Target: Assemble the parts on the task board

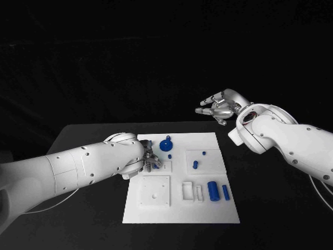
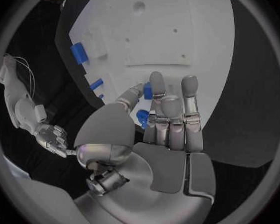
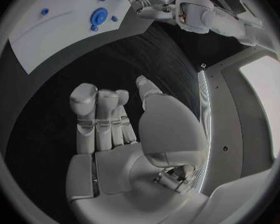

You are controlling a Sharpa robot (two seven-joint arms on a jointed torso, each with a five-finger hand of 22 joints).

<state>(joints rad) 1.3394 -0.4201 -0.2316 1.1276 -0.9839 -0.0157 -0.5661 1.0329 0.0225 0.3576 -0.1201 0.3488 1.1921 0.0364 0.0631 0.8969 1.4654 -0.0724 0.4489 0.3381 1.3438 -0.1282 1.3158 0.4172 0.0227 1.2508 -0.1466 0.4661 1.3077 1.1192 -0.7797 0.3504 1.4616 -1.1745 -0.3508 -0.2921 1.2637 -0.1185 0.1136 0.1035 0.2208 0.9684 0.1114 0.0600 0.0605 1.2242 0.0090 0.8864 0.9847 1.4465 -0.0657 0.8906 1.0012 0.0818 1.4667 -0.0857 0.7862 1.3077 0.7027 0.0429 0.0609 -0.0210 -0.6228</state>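
I am seeing the left hand [image 1: 149, 160] pinching a small blue part [image 2: 147, 90] in its fingers over the task board [image 1: 212, 208] at frame centre, while the right hand [image 1: 220, 108] is hanging empty, fingers loosely apart, upper right beyond the worktop [image 1: 84, 136].

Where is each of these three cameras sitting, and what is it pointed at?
Head view: on the robot's head, looking down at the task board; both arms, left hand and right hand show.
Left wrist view: behind the left hand, facing the board.
Right wrist view: behind the right hand, facing the table.
Shared: the blue round part shows in head and right wrist views.
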